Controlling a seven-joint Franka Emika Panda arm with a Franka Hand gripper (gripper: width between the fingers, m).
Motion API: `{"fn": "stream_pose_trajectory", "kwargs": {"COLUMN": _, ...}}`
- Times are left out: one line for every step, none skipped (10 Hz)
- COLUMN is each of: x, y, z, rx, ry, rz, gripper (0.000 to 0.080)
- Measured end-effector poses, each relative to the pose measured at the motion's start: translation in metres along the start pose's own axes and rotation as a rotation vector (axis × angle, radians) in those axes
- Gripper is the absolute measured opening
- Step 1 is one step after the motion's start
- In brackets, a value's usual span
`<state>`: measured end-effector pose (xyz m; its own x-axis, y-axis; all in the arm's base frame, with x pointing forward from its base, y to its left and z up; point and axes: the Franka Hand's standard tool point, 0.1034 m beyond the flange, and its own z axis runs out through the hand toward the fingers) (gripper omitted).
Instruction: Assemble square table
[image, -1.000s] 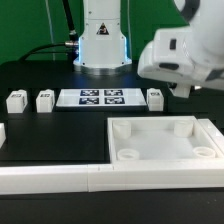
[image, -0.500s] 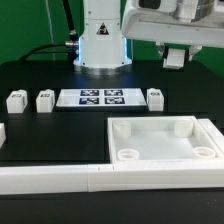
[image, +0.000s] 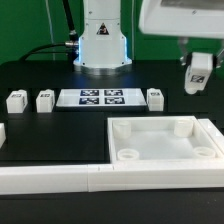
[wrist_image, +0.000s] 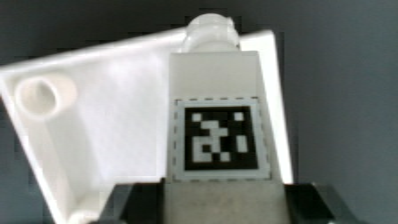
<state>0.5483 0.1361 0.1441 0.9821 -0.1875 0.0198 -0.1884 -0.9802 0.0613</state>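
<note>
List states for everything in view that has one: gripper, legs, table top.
Two-finger gripper: shut on the held leg.
Held short white tagged leg: in the air, roughly level, not in any socket.
Large white plastic square top: flat on the table, visible sockets empty.
Three other white legs: resting on the black table, unfitted.
</note>
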Motion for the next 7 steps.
{"fn": "stream_pose_trajectory", "kwargs": {"x": -0.004, "y": -0.010, "z": -0.015, "rx": -0.006, "ry": 0.032, "rz": -0.020, "gripper": 0.0290}}
{"fn": "stream_pose_trajectory", "kwargs": {"x": -0.001, "y": -0.018, "z": -0.018, "rx": 0.035, "ry": 0.109, "rz": -0.020, "gripper": 0.0290}}
{"fn": "stream_pose_trajectory", "kwargs": {"x": -0.004, "y": -0.025, "z": -0.015, "rx": 0.066, "ry": 0.168, "rz": -0.024, "gripper": 0.0290}}
{"fn": "stream_pose_trajectory", "kwargs": {"x": -0.007, "y": -0.031, "z": -0.013, "rx": 0.094, "ry": 0.209, "rz": -0.021, "gripper": 0.0290}}
{"fn": "stream_pose_trajectory", "kwargs": {"x": -0.008, "y": -0.037, "z": -0.012, "rx": 0.142, "ry": 0.270, "rz": -0.028, "gripper": 0.0290}}
{"fn": "stream_pose_trajectory", "kwargs": {"x": -0.005, "y": -0.028, "z": -0.001, "rx": 0.181, "ry": 0.338, "rz": -0.050, "gripper": 0.0290}}
{"fn": "stream_pose_trajectory", "kwargs": {"x": 0.009, "y": -0.020, "z": 0.000, "rx": 0.200, "ry": 0.395, "rz": -0.051, "gripper": 0.0290}}
